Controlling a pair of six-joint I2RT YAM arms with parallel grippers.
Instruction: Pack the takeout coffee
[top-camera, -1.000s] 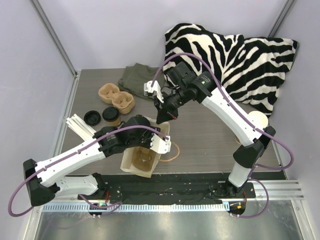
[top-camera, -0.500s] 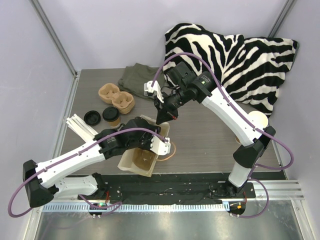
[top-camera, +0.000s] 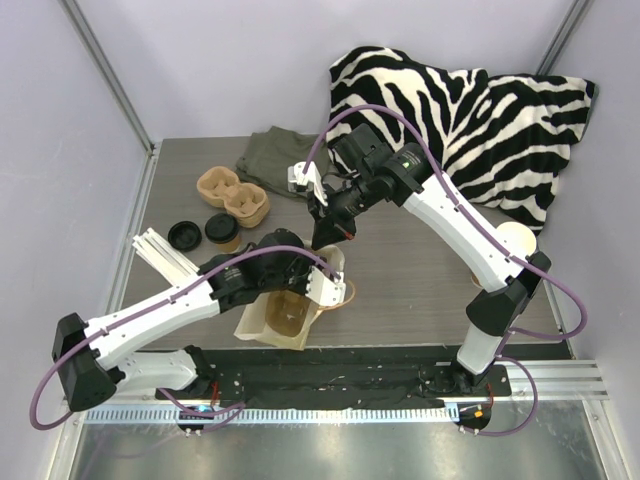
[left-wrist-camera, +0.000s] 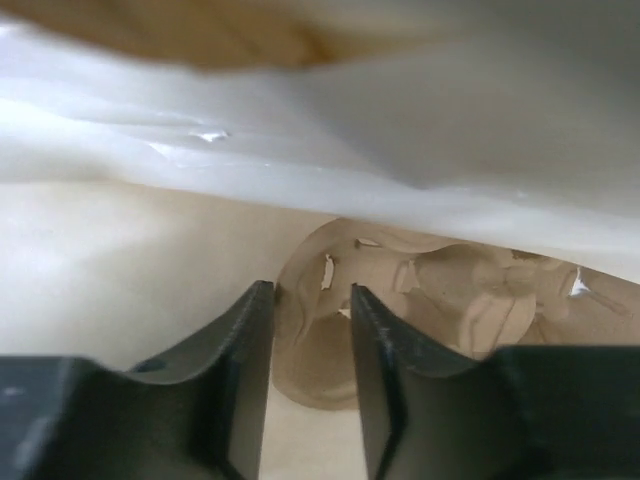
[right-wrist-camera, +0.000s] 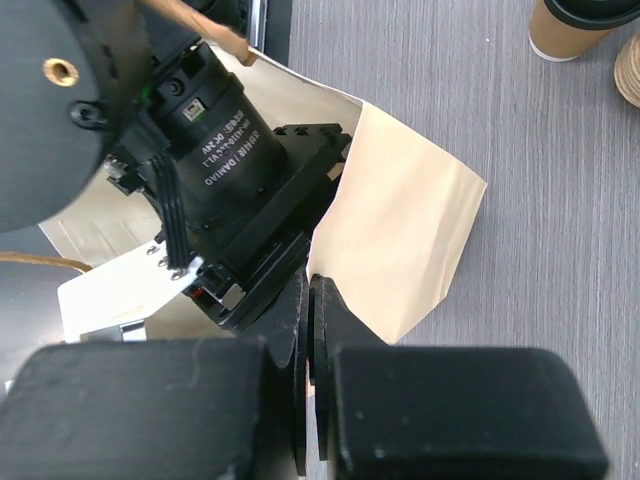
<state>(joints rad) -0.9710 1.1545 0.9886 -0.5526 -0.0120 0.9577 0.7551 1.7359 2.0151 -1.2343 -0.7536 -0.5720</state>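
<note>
**Coffee still outside the bag**

From above, we see the lidded takeout coffee (top-camera: 222, 232) toward the counter's (top-camera: 420, 280) left edge. The right tool (top-camera: 326, 240) pinches the paper bag's (top-camera: 255, 325) rim. Left wrist: the left tool (left-wrist-camera: 310, 300) stands parted, empty, inside the bag. Right wrist: the coffee stands apart from the bag.

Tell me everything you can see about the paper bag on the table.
The paper bag is tan kraft, paler inside, with a brown paper handle at its rim. It leans on the table, near the middle, mouth open toward the overhead camera. What looks like a moulded pulp carrier lies at its bottom. The left hand reaches into the mouth, fingers apart, holding nothing; the right hand, shut, seems to pinch the far rim.
</note>
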